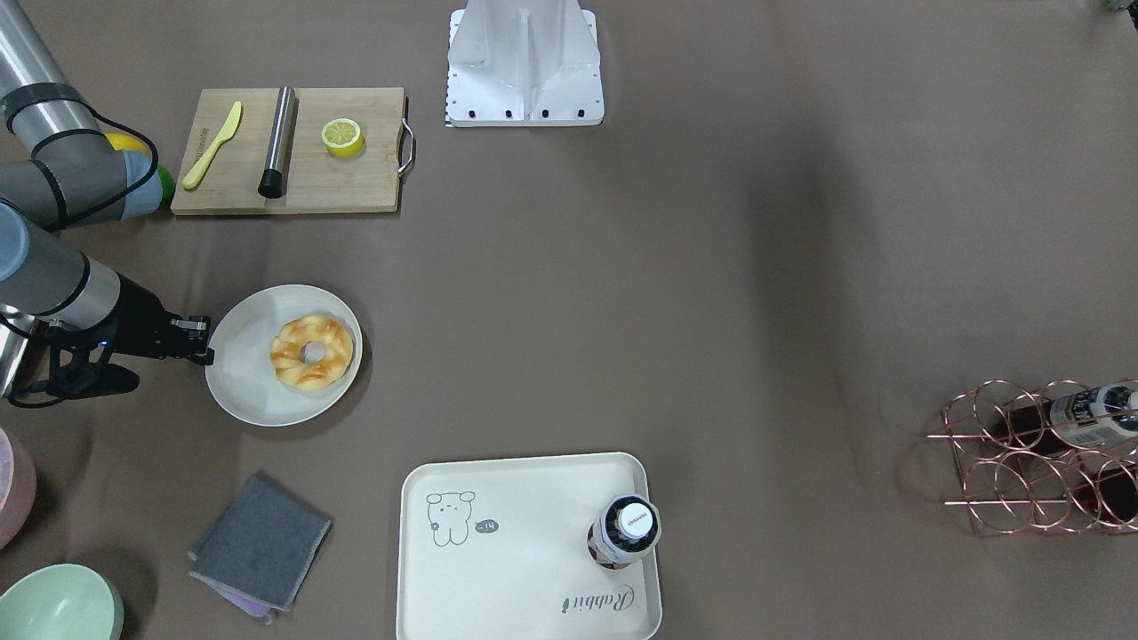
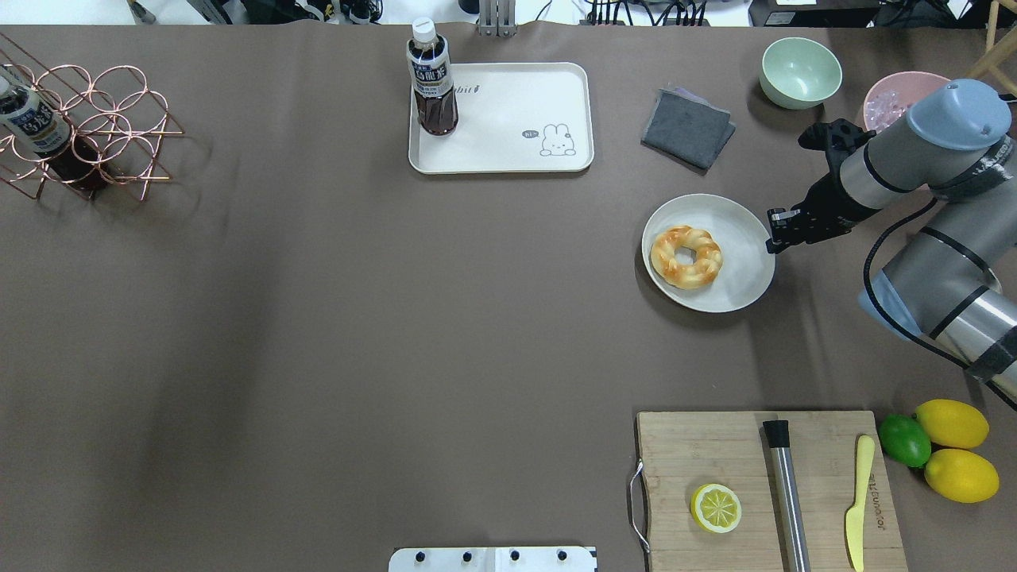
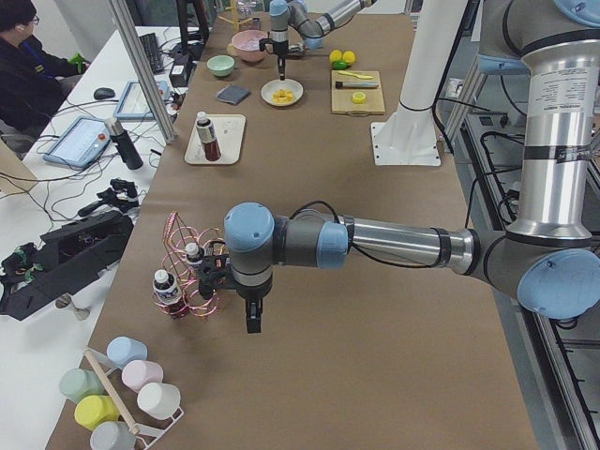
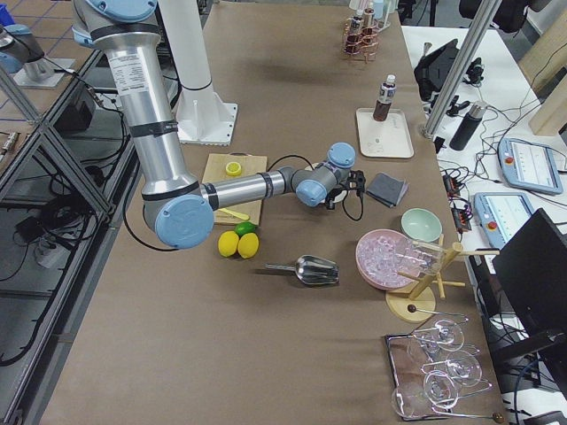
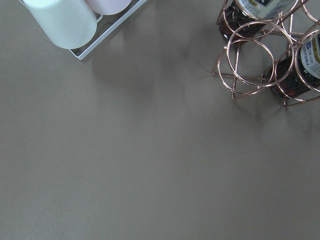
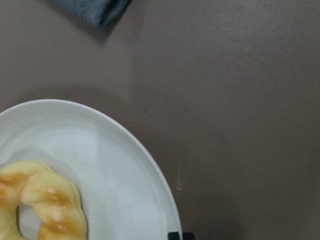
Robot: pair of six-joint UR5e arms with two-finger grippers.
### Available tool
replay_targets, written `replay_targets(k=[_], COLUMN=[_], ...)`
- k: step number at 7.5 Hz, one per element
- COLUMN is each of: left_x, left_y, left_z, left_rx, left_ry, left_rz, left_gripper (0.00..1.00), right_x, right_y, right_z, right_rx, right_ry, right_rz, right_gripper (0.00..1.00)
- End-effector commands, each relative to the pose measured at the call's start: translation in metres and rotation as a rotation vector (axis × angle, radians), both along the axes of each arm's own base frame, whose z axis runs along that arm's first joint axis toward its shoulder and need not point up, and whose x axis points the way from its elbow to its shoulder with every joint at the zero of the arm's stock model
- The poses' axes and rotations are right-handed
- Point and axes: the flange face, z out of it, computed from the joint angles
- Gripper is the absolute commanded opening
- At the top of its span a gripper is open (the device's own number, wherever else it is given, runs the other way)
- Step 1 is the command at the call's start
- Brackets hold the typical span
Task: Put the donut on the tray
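The donut [image 1: 312, 352] is a golden-brown twisted ring lying on a round off-white plate [image 1: 240, 373]. It also shows in the overhead view [image 2: 686, 256] and at the lower left of the right wrist view [image 6: 40, 210]. The cream tray [image 1: 524, 569], with its bear drawing, lies apart from the plate and carries an upright bottle [image 1: 625, 531]. My right gripper [image 1: 206, 347] grips the plate's rim on the side away from the tray, beside the donut. My left gripper [image 3: 253, 323] points down near the wire rack, far from the donut; I cannot tell its state.
A grey folded cloth [image 2: 688, 127], a green bowl [image 2: 800, 71] and a pink bowl [image 2: 890, 99] lie near the plate. A cutting board [image 2: 763, 485] holds a lemon half [image 2: 716, 508], a steel rod and a yellow knife. A copper bottle rack [image 2: 79, 127] stands at the far end.
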Motion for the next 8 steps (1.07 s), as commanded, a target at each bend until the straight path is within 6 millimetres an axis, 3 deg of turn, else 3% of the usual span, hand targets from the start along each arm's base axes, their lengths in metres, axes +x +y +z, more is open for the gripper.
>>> replay_targets(k=[1,3,5,6,8], left_x=[0.000,0.000,0.001,0.002,0.005], left_y=[-0.001,-0.004,-0.005,-0.006,-0.008], left_z=[-0.002,-0.004,-0.004,-0.006,-0.007], left_rx=[0.004,0.006,0.006,0.009,0.010], left_ry=[0.000,-0.002,-0.005,-0.005,-0.005], left_rz=[0.001,-0.001,0.000,0.002,0.007], left_gripper=[0.98,0.98,0.98,0.98,0.98], right_x=[0.015,0.039,0.029,0.020,-0.021], right_y=[0.000,0.001,-0.024,-0.053,-0.126], right_z=[-0.046,-0.087,-0.133,-0.156,-0.202], right_rx=[-0.008,0.031,0.084,0.081,0.009], right_ry=[-0.088,-0.165,-0.195,-0.195,-0.135], right_rz=[0.010,0.002,0.009,0.019,0.028], right_gripper=[0.00,0.00,0.00,0.00,0.00])
